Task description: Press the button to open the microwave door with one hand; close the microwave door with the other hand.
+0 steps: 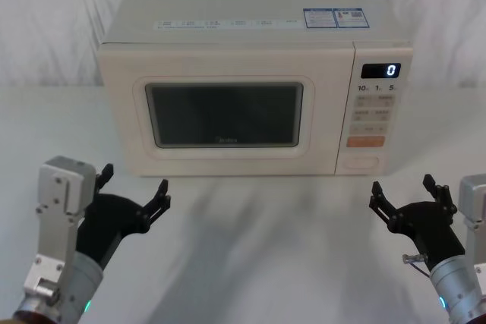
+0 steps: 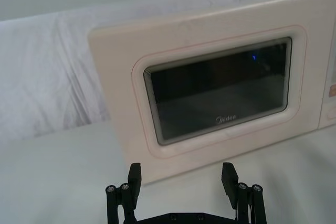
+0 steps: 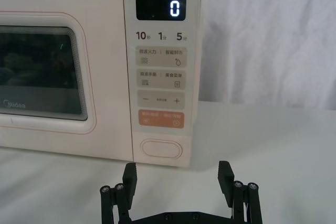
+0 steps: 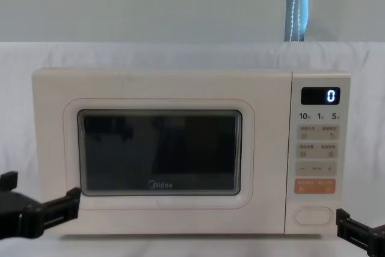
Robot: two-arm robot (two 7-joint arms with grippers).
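A cream microwave stands at the back of the white table, its microwave door (image 1: pixel 225 121) (image 2: pixel 220 90) (image 4: pixel 159 151) shut flush, dark window and "Midea" logo facing me. The button (image 1: pixel 360 162) (image 3: pixel 161 148) (image 4: pixel 313 215), a wide cream pill, sits at the bottom of the control panel under the orange key. My left gripper (image 1: pixel 133 191) (image 2: pixel 180 179) hovers open in front of the door's lower left corner, apart from it. My right gripper (image 1: pixel 402 193) (image 3: pixel 177 177) is open too, low in front of the panel and short of the button.
The display (image 1: pixel 380 70) reads 0. White cloth covers the table (image 1: pixel 258 248) and the backdrop behind the microwave. Bare tabletop lies between the two arms and on both sides of the microwave.
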